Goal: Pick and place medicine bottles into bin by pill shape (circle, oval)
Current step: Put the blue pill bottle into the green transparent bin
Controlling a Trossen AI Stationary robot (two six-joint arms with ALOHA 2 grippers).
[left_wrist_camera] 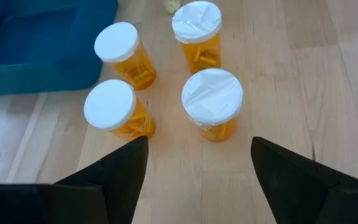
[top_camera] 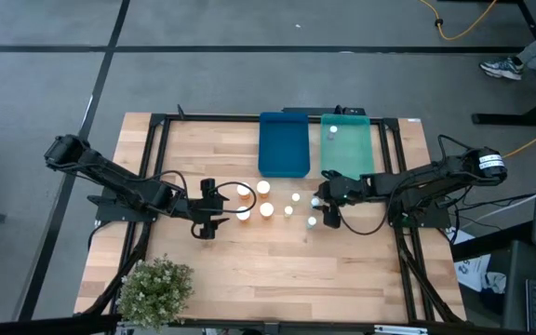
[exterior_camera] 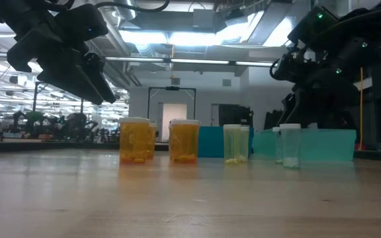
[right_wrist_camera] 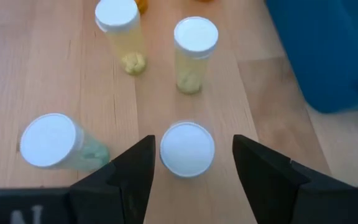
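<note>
**Both grippers poised open at the bottle cluster**

You have four amber bottles [left_wrist_camera: 211, 106], round, translucent plastic with flat white caps, standing upright in a close group on the pale wooden table [top_camera: 249, 270], just beside the dark blue tray [top_camera: 283, 144]. Four smaller pale bottles [right_wrist_camera: 187, 148], slim and whitish with white caps, stand near the teal tray [top_camera: 347, 151]; a fifth pale bottle [top_camera: 333, 131] sits inside that tray. Both trays are smooth, shallow rectangles lying side by side.

A small leafy potted plant [top_camera: 156, 290] sits at the table's near left corner, well apart from the work.

Your left gripper [left_wrist_camera: 194, 165] hovers just left of the amber group, fingers spread wide, holding nothing. Your right gripper [right_wrist_camera: 191, 165] reaches in low from the right, fingers parted either side of one pale bottle's cap, not gripping it.
</note>
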